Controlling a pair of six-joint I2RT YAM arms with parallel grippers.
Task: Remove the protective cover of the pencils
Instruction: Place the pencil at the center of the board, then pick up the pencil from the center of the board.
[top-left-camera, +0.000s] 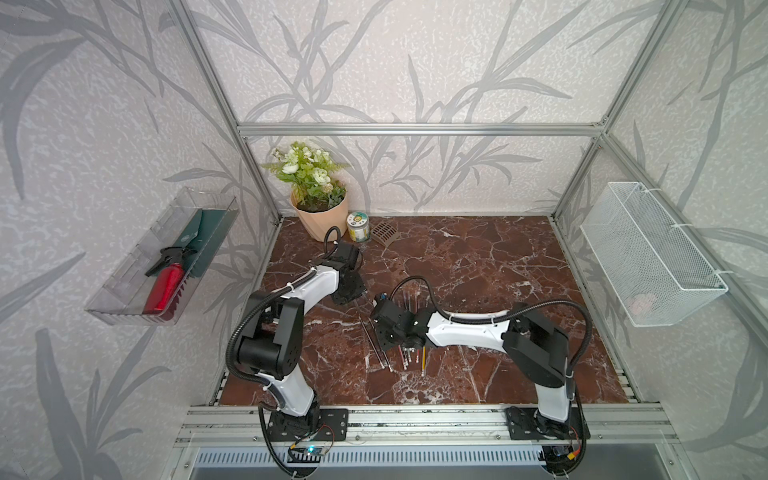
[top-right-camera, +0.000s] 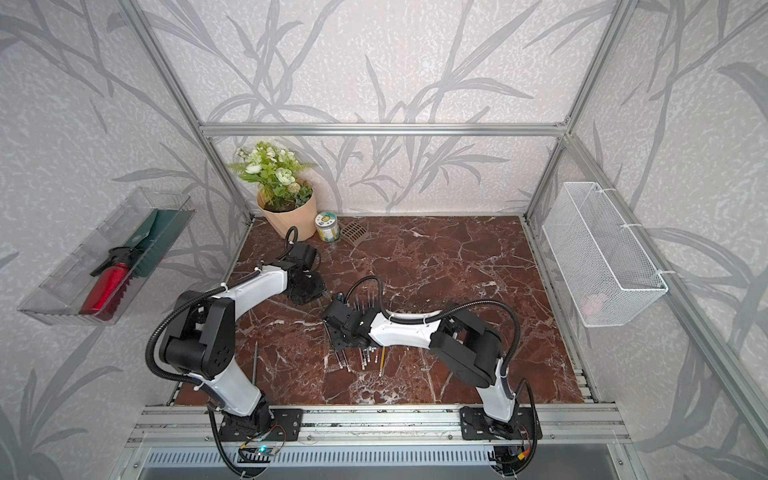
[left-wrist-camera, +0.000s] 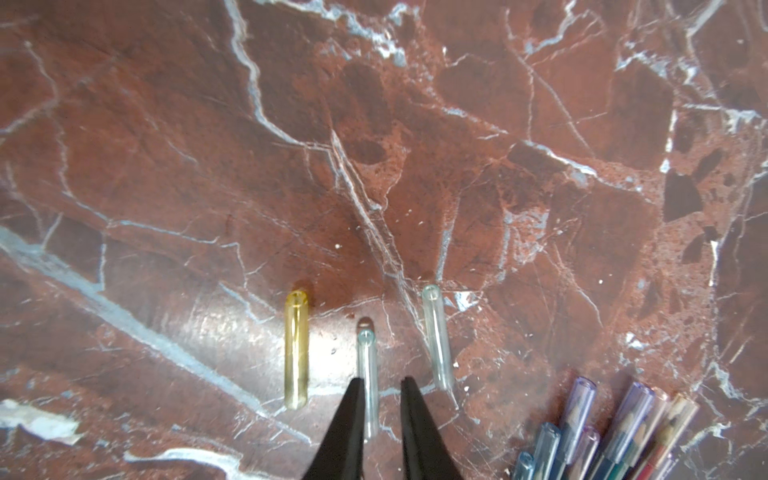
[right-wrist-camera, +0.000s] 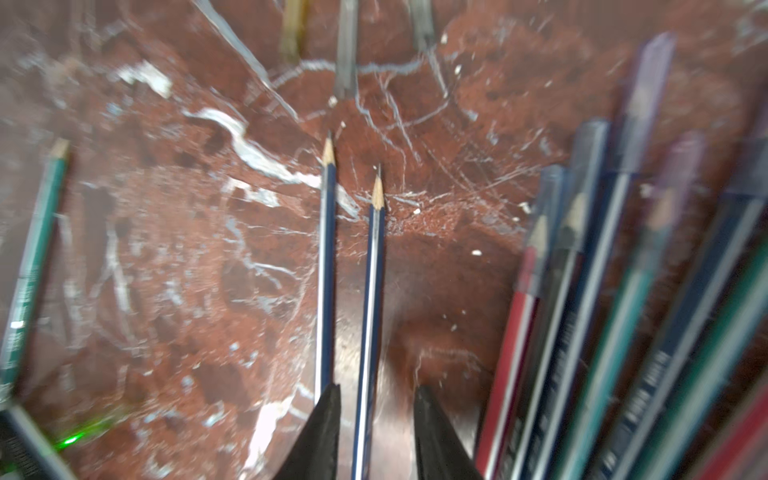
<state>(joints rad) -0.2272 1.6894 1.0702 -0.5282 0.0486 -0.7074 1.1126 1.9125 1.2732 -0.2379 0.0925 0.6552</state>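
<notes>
Pencils (top-left-camera: 405, 359) low in the middle of both top views, fanned out on the red-brown marble table (top-left-camera: 498, 270), partly hidden under the right arm's black wrist. In the right wrist view, two bare blue pencils (right-wrist-camera: 326, 270) side by side in the middle, sharp tips pointing up the frame, no covers on them. Right gripper (right-wrist-camera: 376, 399) at the bottom middle of that view, jaws open, one of the blue pencils lying in the gap, closer to the left-hand finger, not squeezed. Green pencil (right-wrist-camera: 33, 257) at the left edge, tip bare too. Capped pencils (right-wrist-camera: 623, 249) crowded on the right side, see-through blue and purple covers over the tips, all a bit blurry. In the left wrist view, left gripper (left-wrist-camera: 382, 388) at the bottom middle, jaws a little apart, nothing squeezed between them. Three loose covers flat on the table just above the black fingers: a yellow cover (left-wrist-camera: 296, 353) to the left, a clear cover (left-wrist-camera: 368, 365) running down beside the left-hand finger into the gap, another clear cover (left-wrist-camera: 436, 336) to the right. Capped pencils also in the lower right corner of that view.
</notes>
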